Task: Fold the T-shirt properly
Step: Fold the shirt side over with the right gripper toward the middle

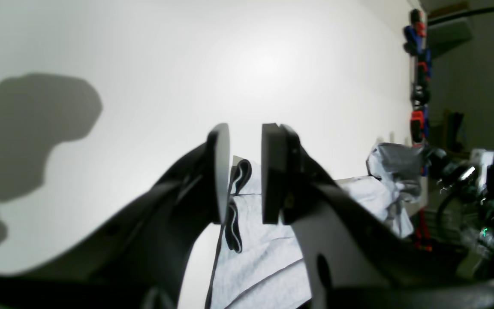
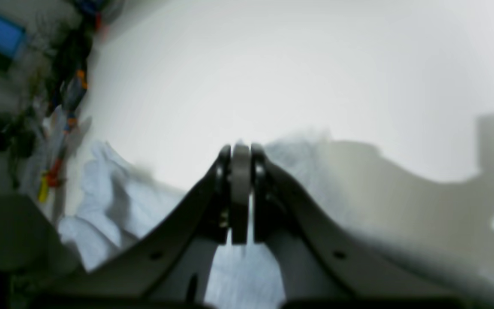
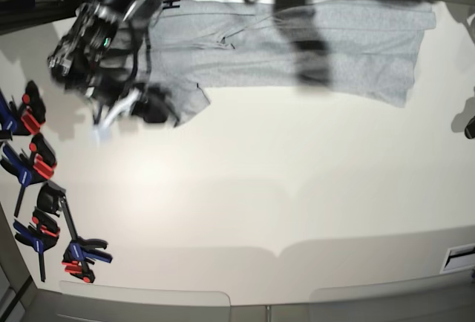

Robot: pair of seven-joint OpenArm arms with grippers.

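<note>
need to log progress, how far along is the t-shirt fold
Early. The T-shirt lies spread along the table's far edge, apparently folded once lengthwise. Right gripper is shut at its sleeve end; whether it holds cloth is unclear. Left gripper is open. Crosswise folds remain.

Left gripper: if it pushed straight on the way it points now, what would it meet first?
Probably the bare table top, beyond the T-shirt's end: the left gripper has nothing between its open jaws. Depth is unclear.

T-shirt [image 3: 297, 44]: spread along far edge of table [image 3: 245, 211]. Right gripper [image 3: 104, 118]: at T-shirt's left end in base view, over its sleeve. Clamps [image 3: 41, 188]: in a row on table, nearer than T-shirt, below its left end, well apart from it.
</note>
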